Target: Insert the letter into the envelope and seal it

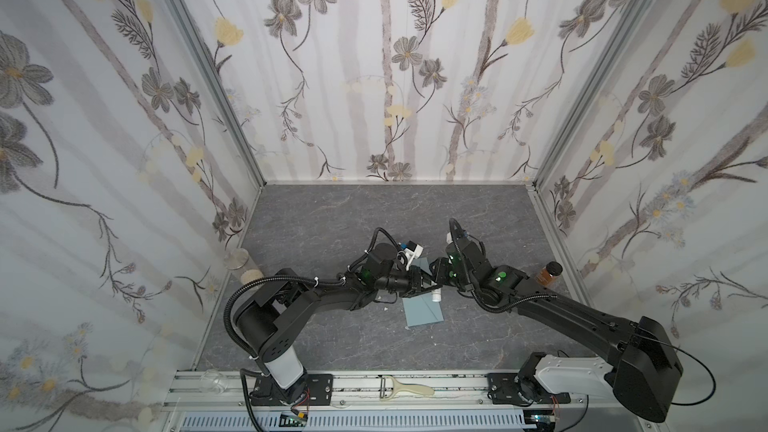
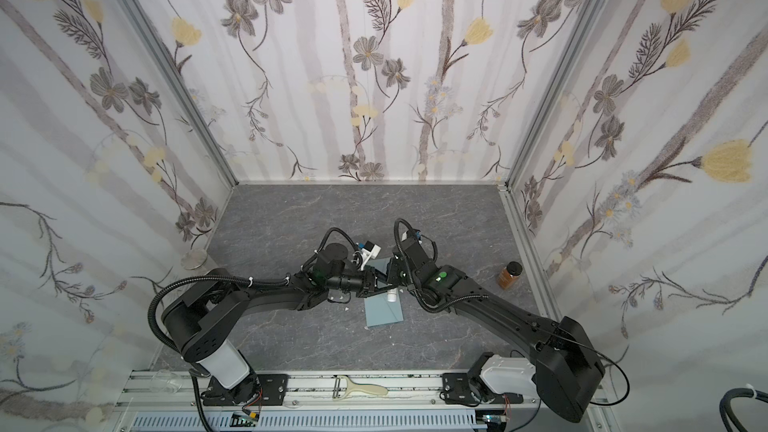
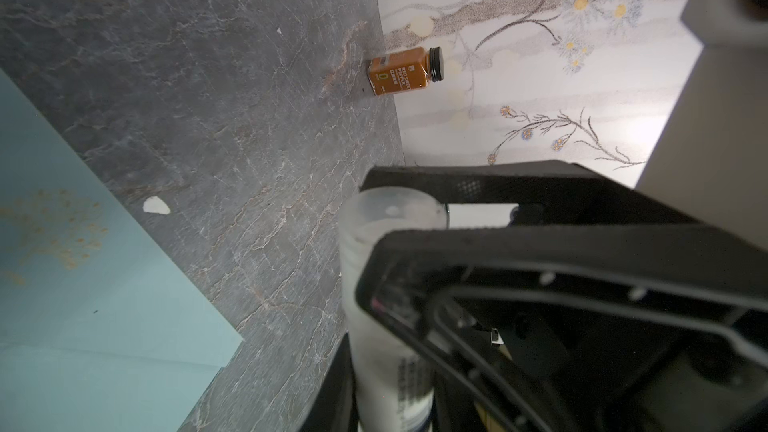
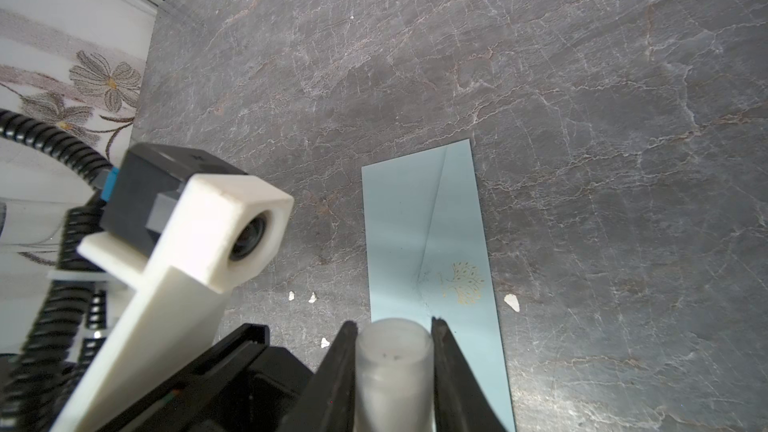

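Observation:
The blue-grey envelope (image 1: pixel 424 311) (image 2: pixel 384 310) lies flat on the grey table, below where both arms meet; it also shows in the wrist views (image 3: pixel 83 284) (image 4: pixel 428 222), bearing a small gold tree print. The letter is out of view. My left gripper (image 1: pixel 427 284) (image 3: pixel 390 413) is shut on the body of a small white glue stick (image 3: pixel 388 326) (image 1: pixel 436 296). My right gripper (image 4: pixel 392 326) (image 1: pixel 437 275) is shut on that stick's frosted cap (image 4: pixel 392 359) (image 3: pixel 390 209), just above the envelope's middle.
An orange spice jar (image 1: pixel 548 274) (image 3: pixel 405 70) stands by the right wall. A clear glass (image 1: pixel 239 259) sits at the left wall. A peeler (image 1: pixel 405 388) and a plastic cup (image 1: pixel 214 380) rest on the front rail. Small white scraps (image 4: pixel 512 302) dot the table.

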You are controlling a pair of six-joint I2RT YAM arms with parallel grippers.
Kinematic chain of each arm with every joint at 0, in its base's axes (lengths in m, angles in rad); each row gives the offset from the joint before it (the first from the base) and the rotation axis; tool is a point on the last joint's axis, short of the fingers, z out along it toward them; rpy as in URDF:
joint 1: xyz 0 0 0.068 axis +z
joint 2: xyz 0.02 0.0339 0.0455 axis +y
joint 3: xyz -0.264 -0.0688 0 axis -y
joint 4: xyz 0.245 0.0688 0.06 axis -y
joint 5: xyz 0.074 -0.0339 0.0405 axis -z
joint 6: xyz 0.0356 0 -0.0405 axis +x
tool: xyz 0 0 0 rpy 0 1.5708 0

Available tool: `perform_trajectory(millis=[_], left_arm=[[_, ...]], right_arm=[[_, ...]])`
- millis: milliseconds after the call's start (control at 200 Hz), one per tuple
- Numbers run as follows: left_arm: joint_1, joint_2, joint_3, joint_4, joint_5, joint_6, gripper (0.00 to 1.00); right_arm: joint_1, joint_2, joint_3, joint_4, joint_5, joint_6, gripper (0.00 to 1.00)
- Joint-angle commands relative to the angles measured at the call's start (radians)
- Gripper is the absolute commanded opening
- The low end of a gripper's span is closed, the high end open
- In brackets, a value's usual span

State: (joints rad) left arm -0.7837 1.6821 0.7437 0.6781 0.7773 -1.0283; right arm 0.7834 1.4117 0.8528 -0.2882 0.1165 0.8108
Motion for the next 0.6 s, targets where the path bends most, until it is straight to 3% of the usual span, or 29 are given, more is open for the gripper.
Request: perform_trajectory(millis=[0,595], left_arm=[[0.003,-0.004,-0.003,0.061,-0.016,0.001,0.0],[0.0,-0.005,-0.01,0.061,-0.007,0.002,0.0]], right_arm=[[0.002,0.007,0.009,-0.006,-0.009,0.007,0.33],[-0.01,0.012,0.06,-0.009,0.016,-0.013,0.5]])
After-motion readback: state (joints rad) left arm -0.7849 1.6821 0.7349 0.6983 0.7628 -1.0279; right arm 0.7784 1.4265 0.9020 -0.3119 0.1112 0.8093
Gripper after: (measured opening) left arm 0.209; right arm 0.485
